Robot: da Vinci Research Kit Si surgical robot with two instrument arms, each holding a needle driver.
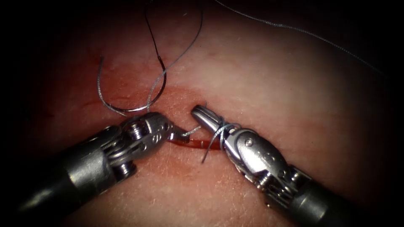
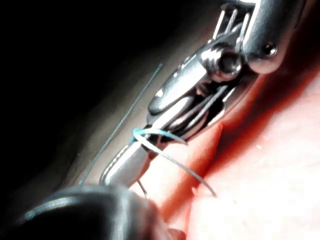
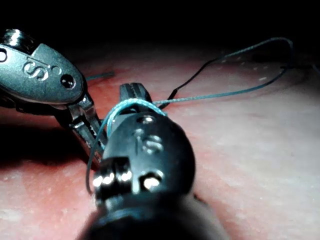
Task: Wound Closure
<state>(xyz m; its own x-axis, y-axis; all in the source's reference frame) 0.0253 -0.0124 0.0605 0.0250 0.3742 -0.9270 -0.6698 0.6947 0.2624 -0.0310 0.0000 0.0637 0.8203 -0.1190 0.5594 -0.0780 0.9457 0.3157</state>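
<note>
Thread [image 1: 221, 128] is wound around the right pincer [image 1: 198, 111], jaws closed and empty. Left pincer [image 1: 182, 135] grips a thread end over the cut [image 1: 198, 145]. Needle [image 1: 158, 69] lies free on the tissue [image 1: 273, 84] beyond.

A single embossed letter "S" can be read on the dark metal housing of the right tool [image 3: 131, 95] in the right wrist view, standing just behind its jaws where the thread [image 3: 120, 107] loops over it. The same letter "S" stands on the grey housing of the left tool [image 3: 92, 135] in that view, beside a small round screw hole. In the endoscope view the embossed "S" can also be made out on the tool housings; in the left wrist view no letter, number or sign can be made out on either tool or on the tissue [image 1: 294, 84].
</note>
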